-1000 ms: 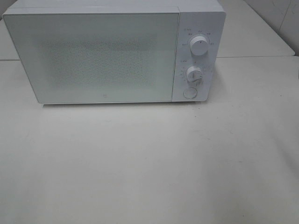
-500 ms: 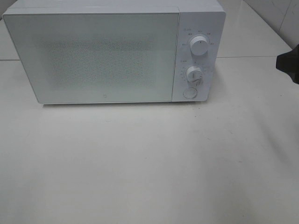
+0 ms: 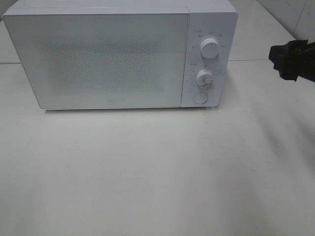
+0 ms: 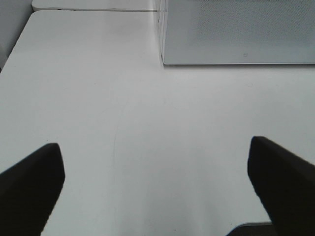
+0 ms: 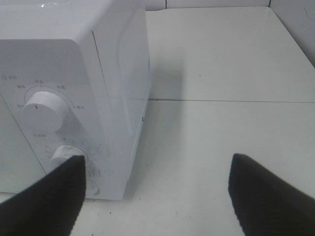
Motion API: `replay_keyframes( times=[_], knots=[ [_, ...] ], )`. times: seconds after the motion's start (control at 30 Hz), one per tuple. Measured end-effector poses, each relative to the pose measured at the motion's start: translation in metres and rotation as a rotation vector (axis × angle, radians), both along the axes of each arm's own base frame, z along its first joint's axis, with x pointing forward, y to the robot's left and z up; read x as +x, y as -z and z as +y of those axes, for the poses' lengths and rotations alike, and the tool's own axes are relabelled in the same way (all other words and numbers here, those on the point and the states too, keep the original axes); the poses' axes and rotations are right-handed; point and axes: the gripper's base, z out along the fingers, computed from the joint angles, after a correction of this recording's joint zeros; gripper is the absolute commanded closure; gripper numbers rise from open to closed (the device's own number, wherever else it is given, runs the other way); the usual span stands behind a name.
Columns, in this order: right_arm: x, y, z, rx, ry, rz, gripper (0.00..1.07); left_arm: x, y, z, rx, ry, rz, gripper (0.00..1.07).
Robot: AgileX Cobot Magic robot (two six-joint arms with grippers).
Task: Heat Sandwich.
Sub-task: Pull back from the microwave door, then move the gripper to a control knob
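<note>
White microwave on a white bench, with both arms unloaded. The right claw hangs with its fingers spread wide and nothing between them. The control panel is near it, ahead and toward the other arm's side. The left claw is likewise spread wide and empty over bare bench, and the microwave front stands well ahead of it. The door is shut. The sandwich appears in no view, and its frosted, dotted window does not show whether it lies inside. The step in hand is judged to be work on the panel, either pressing the round button to release the door or turning a knob to set the heating. For the button, one fingertip should meet it squarely and push straight in, because the lower knob sits just above it and a sliding contact could turn that knob. For the upper knob or the lower one, the fingers should narrow around the rim before any twist. The oven may slide on so smooth a top, so the force should stay gentle. The left claw should stay out of the door's likely swing. The bench is glossy, pale and evenly lit, and a seam marks where a second slab joins beyond the right claw. Pale wall tiles close the far corner.
</note>
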Motion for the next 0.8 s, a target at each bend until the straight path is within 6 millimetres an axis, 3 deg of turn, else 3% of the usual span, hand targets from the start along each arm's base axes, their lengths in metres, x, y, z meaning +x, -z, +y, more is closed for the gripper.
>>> replay_keyframes(
  times=[0.37,0.8],
  knots=[
    [-0.011,0.027,0.021,-0.033,0.019,-0.069,0.31,0.000,0.000,0.000,0.000,0.000,0.000,0.10],
    [-0.018,0.058,0.068,-0.069,0.070,-0.100,0.31,0.000,0.000,0.000,0.000,0.000,0.000,0.10]
  ],
)
